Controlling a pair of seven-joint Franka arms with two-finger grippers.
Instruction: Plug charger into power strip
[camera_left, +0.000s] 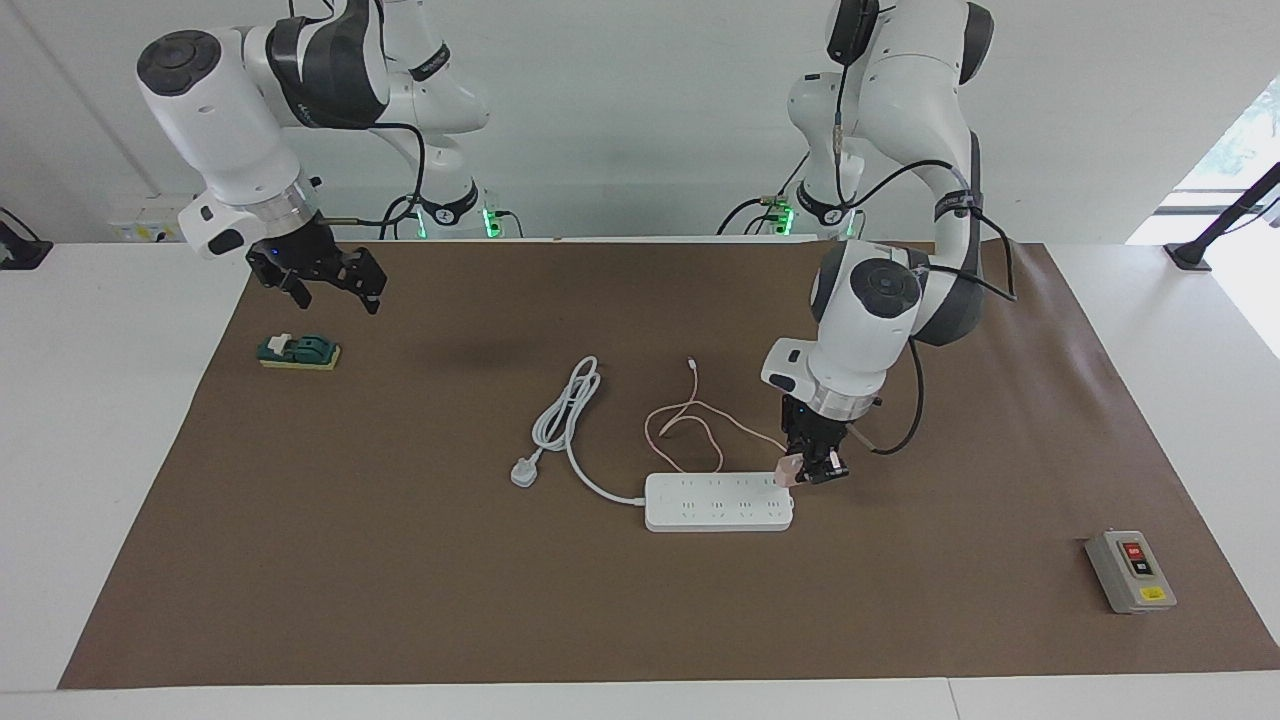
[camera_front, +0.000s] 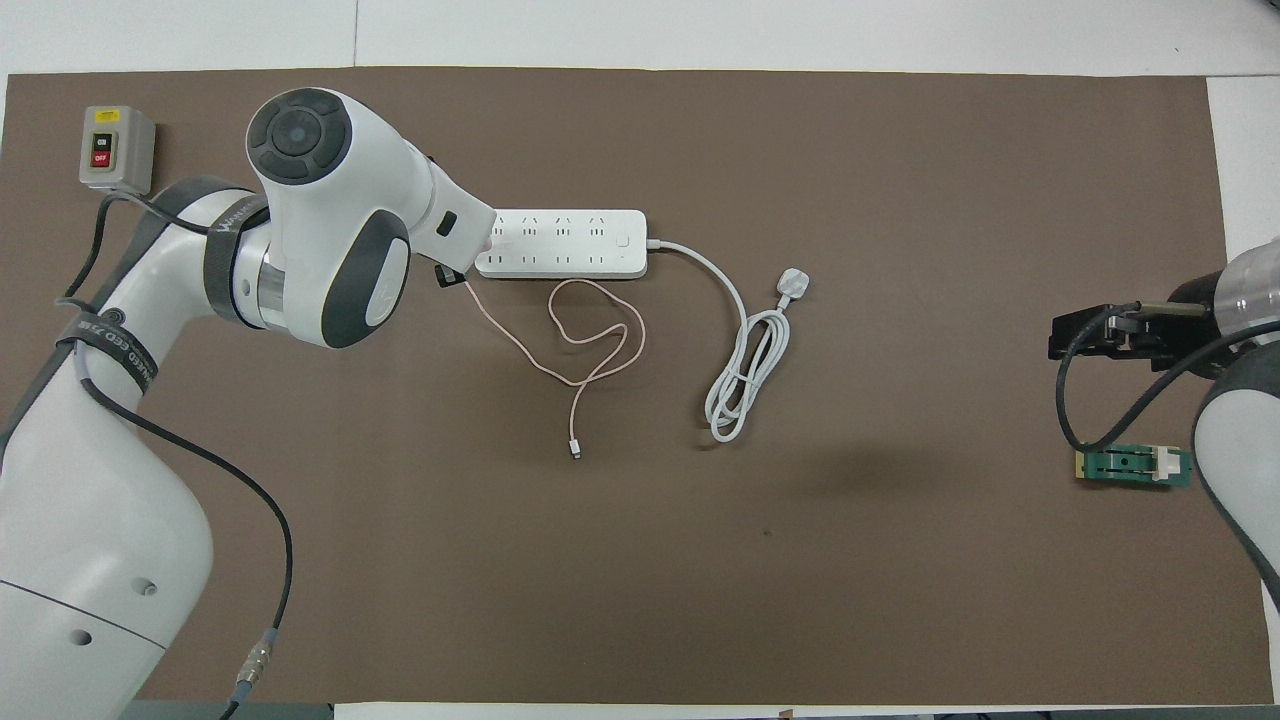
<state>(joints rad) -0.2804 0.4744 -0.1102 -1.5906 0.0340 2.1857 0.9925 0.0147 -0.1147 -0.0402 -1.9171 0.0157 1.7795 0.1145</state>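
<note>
wall: plain white (camera_left: 620, 110) | table: white top (camera_left: 100, 420) | mat: brown sheet (camera_left: 400, 560) covering most of table | window: bright daylight (camera_left: 1245, 140) at the left arm's end | stand: black (camera_left: 1215, 235) beside window

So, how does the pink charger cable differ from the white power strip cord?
The charger cable is thin and pink; the strip cord is thick and white. The cable lies in loose open loops and ends in a tiny connector; the cord is folded into a tight bundle and ends in a large white plug. Both lie on the brown mat, nearer to the robots than the strip.
</note>
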